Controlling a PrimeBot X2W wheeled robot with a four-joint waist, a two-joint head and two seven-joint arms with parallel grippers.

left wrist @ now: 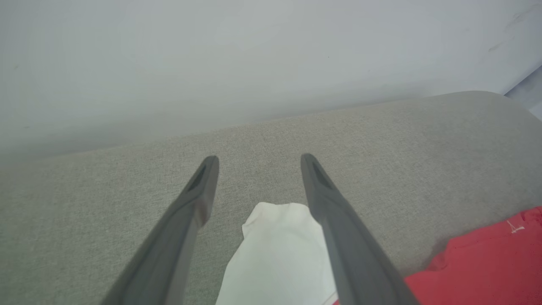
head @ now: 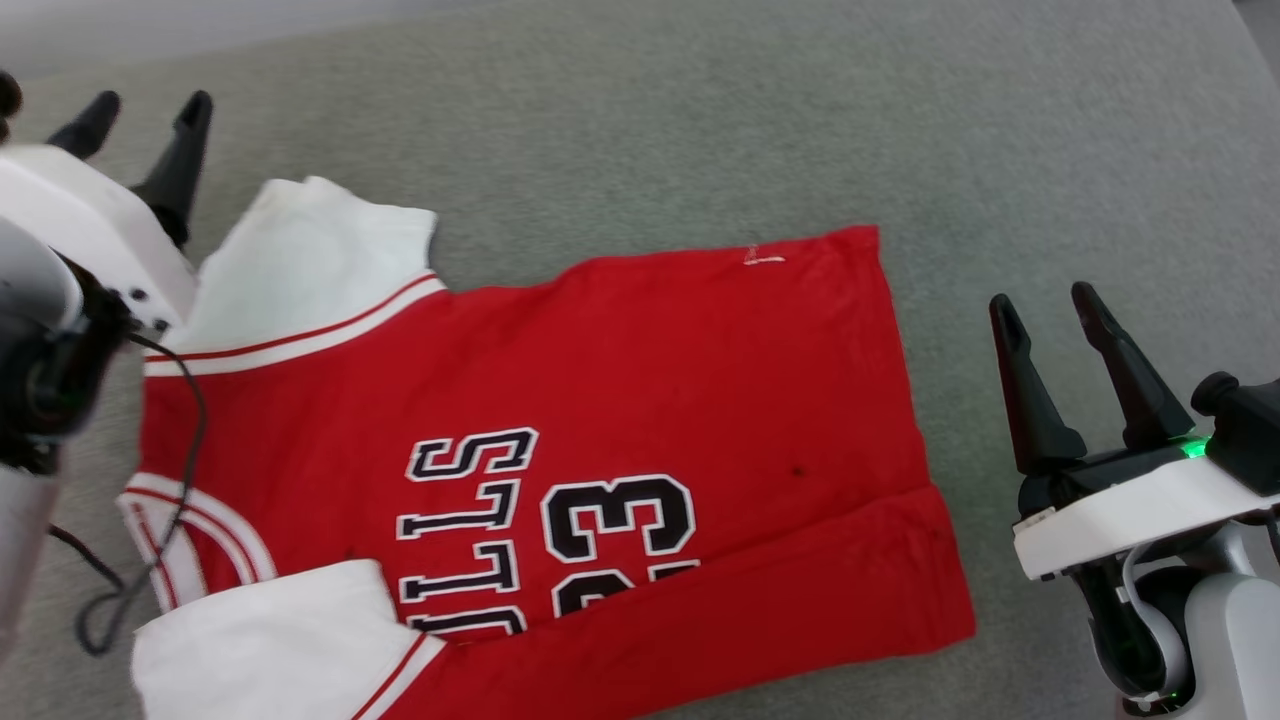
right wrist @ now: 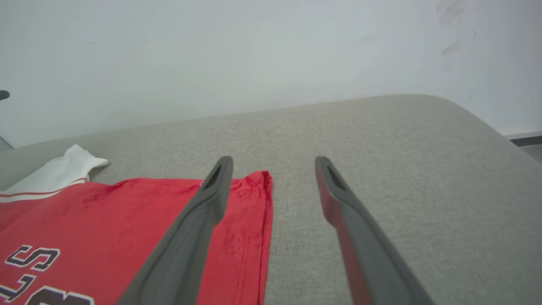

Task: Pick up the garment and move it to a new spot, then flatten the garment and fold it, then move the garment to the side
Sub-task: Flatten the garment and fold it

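As the head camera looks down, the shirt [head: 640,380] lies spread on the grey cushion [head: 700,120], collar to the robot's left, hem to its right, lettering up. Its near edge is folded over onto the front, covering the lower part of the letters and numbers, and the near sleeve [head: 270,630] lies folded in with it. The left gripper [head: 148,108] hangs by the far sleeve [head: 310,250], fingers spread wide with nothing between them. The right gripper [head: 1045,305] stands beside the hem, apart from it, just as wide and empty.

From the left wrist, the left gripper [left wrist: 259,161] frames the white tip of the far sleeve [left wrist: 275,254]; whether it touches the cloth I cannot tell. Red cloth shows at the lower right.

From the right wrist, the right gripper [right wrist: 273,162] straddles the far hem corner, one finger over the shirt [right wrist: 106,220], the other over bare cushion [right wrist: 402,169], with a pale wall [right wrist: 254,51] behind.
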